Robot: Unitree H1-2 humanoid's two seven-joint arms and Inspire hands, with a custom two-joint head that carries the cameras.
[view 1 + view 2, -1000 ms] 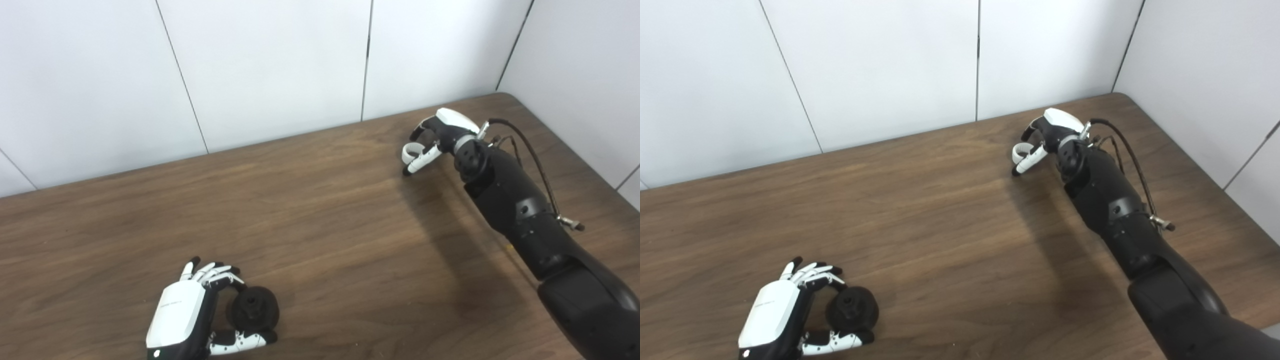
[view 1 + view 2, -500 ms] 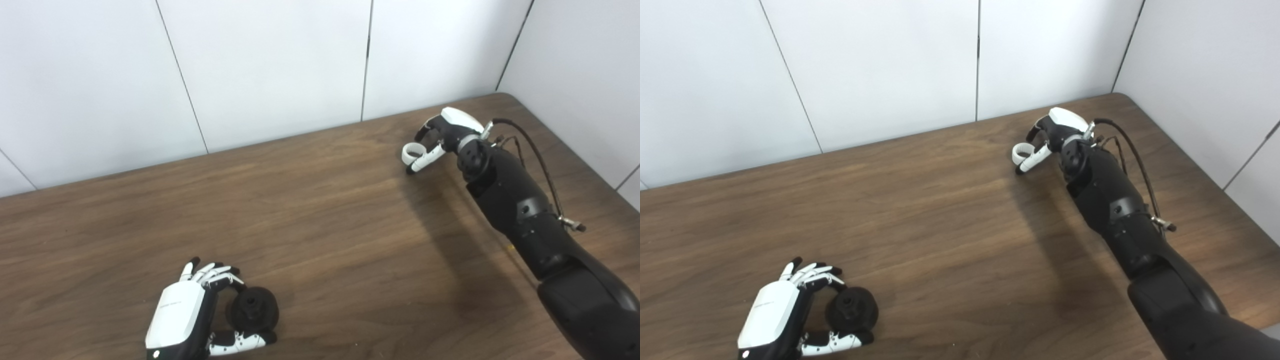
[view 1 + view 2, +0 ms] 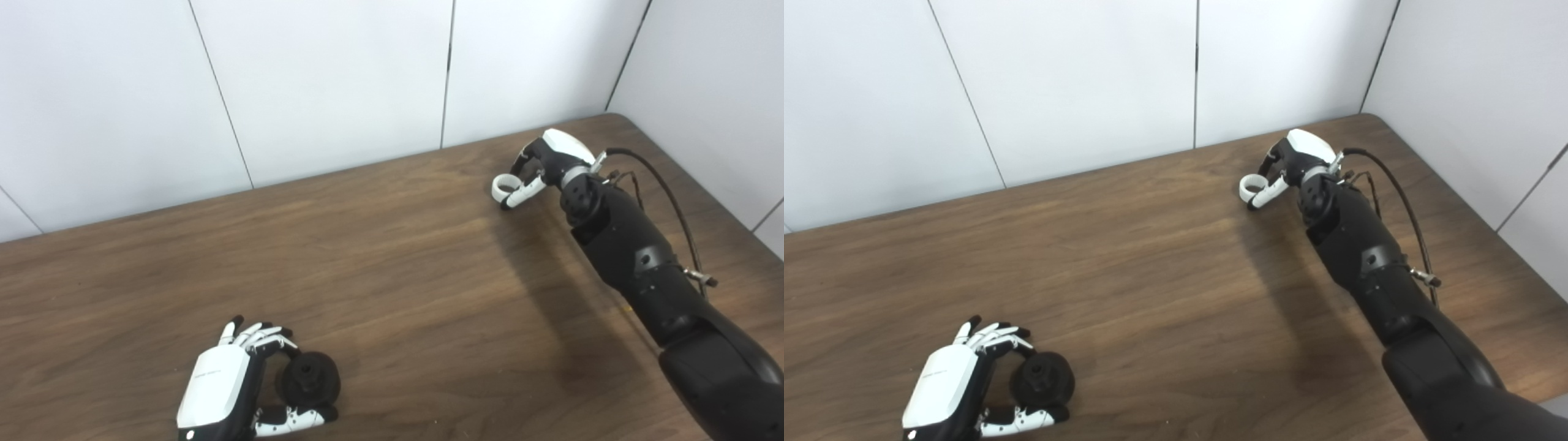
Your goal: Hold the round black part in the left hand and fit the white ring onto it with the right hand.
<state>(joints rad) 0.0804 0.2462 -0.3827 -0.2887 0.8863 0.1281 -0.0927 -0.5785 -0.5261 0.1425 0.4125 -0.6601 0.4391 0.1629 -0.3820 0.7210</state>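
Note:
The round black part [image 3: 308,380] sits at the near left of the wooden table [image 3: 392,275]. My left hand [image 3: 229,383] is closed around it, fingers over its far side and thumb under its near side. The white ring [image 3: 503,184] is at the far right of the table. My right hand [image 3: 545,165] is shut on the white ring, which is pinched between thumb and fingers at the hand's left side. I cannot tell whether the ring touches the table. In the right eye view the ring [image 3: 1251,184] and the black part [image 3: 1042,380] show the same way.
White wall panels [image 3: 343,79] stand along the table's far edge and right side. The right arm [image 3: 643,269] stretches across the right part of the table, with a black cable [image 3: 664,190] looping off it. The table's far right corner [image 3: 618,119] is close behind the right hand.
My right hand has drawn slightly up and to the right, while the white ring has stayed in place. My left hand and the black part have stayed in place.

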